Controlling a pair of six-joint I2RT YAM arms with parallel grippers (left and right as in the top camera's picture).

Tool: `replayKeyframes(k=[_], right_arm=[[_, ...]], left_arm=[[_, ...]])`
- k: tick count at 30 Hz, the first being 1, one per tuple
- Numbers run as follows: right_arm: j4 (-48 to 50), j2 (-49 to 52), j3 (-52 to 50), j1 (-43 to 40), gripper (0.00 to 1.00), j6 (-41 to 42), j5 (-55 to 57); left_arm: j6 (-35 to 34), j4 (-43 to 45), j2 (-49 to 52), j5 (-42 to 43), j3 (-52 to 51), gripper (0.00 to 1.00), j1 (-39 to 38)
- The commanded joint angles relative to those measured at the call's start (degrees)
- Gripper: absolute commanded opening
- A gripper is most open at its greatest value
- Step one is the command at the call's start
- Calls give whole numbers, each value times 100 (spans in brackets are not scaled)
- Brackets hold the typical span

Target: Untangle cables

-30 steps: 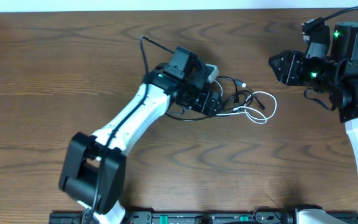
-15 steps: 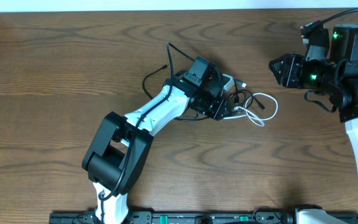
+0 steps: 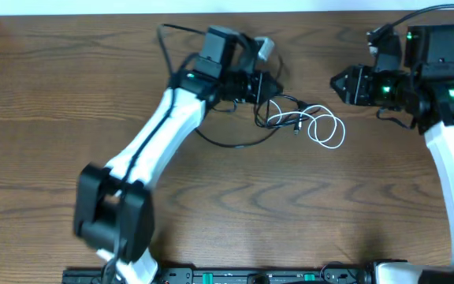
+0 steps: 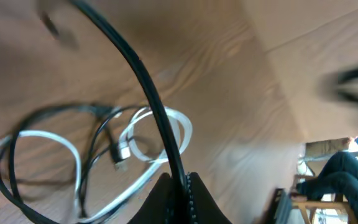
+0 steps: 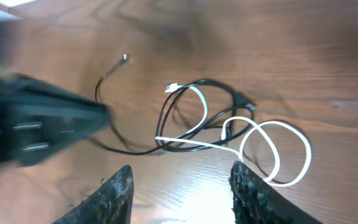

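**Fig. L arm holding, R arm idle.**

L gripper (image 4: 180,184): tips pinched fully together on the black cable (image 4: 146,87), which curved up and away from them in the wrist view. I saw no gap betw. the fingers. From overhead this gripper sat toward the far side of the table (image 3: 53,87), w/ the black cable passing under the arm and sweeping round in a long bow to the knot.

R gripper (image 5: 182,169): spread wide, nothing in it, hanging to the right of the cables and aimed at them.

Knot: on the table betw. the two grippers, a little nearer my edge than either. The white cable (image 4: 187,129) lay flat in two or three loops, w/ the black one threaded through them. A plug (image 4: 122,154) rested among the loops. I couldn't tell whether the cords merely crossed or were truly knotted.

Risks, as I judged them:
- (a) Nothing pinned the white cable, so a pull on the black one would prob. drag the whole bundle along instead of sliding it free.
- (b) A plug could catch in a white loop and cinch it tighter.
- (c) The hold was only at the very fingertips on a thin cord, so a hard tug could let it slip out.
- (d) The R gripper, if sent in to pin the white loops, might close on both cords at once, since they overlapped closely.
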Motion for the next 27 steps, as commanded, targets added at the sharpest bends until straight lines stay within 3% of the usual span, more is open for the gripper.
replayKeyframes(k=[1, 6, 13, 21, 27], right_arm=[[79, 417, 31, 35, 52, -494, -774], [92, 940, 31, 203, 62, -1423, -1032], [74, 1801, 31, 450, 59, -1853, -1012], [-166, 2227, 28, 595, 59, -1580, -79], [-184, 2229, 28, 761, 61, -1690, -7]], left_arm=[[-166, 7, -754, 221, 164, 8, 129], [-267, -13, -1373, 114, 164, 7, 424], [-264, -461, -1609, 66, 162, 7, 918], [-264, -2092, -1526, -2087, 144, 8, 1073], [-295, -2581, -1281, -2514, -50, 8, 1073]])
